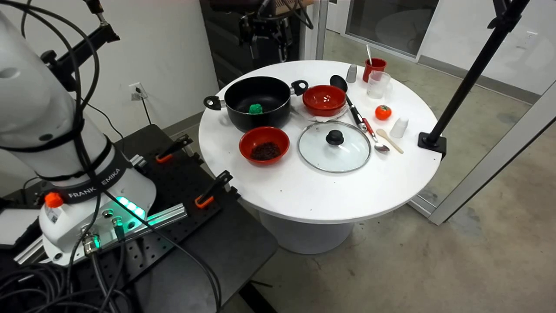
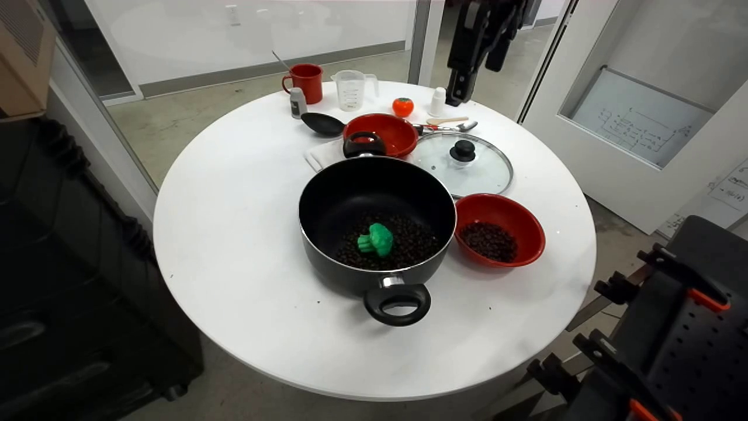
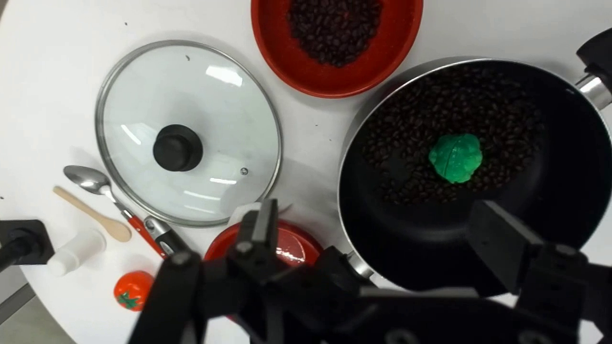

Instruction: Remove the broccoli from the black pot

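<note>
Black pot [image 2: 374,186] open, broccoli [image 3: 456,158] clear of rim.

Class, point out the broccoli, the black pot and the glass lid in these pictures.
Broccoli [image 3: 455,158]: in the wrist view, on its lumpy head.
Black pot [image 2: 345,279]: in an exterior view, on its outer wall.
Glass lid [image 1: 334,138]: in an exterior view, on its knob.

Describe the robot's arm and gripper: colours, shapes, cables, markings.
The arm is white and rounded, with black straps and black cables. A dark band near its base reads FRANKA EMIKA, partly crossed by a cable; the base has glowing green lights and an orange knob. The gripper is mostly black, with blocky fingers and grey screws.
</note>
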Robot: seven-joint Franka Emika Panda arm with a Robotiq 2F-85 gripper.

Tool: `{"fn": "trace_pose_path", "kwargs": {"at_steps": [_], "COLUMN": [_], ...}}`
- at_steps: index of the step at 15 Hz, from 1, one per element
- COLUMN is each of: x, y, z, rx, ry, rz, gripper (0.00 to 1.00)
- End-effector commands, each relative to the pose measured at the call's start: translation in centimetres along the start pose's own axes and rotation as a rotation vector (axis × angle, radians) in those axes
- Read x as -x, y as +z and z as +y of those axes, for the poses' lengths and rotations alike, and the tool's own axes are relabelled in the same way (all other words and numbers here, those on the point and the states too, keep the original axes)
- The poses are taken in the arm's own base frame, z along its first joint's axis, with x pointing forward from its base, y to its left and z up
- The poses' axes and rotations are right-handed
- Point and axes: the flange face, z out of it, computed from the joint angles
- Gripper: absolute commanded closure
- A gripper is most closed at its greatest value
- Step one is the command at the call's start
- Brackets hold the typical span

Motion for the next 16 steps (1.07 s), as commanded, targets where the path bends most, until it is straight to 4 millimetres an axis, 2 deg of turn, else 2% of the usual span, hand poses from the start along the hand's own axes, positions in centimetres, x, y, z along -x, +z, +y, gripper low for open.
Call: {"fn": "trace_pose_path", "kwargs": {"at_steps": [1,3,4,6,10,16], "x": [0.7,1.1,0.6,0.8,0.8,-0.4], "y": [1.3,1.4,1.3,1.5,1.5,3.3], "z": [-3.8,-5.9,-4.4,-5.1,-4.5,-3.3], "rx": [0.01,0.012,-0.005,-0.006,-0.006,-0.036], "ry": [-0.06,-0.119,-0.087,-0.099,-0.086,-0.007], "rz": [0.011,0.03,0.003,0.001,0.001,-0.02], "gripper": [0.0,0.0,0.0,0.0,0.0,0.0]}}
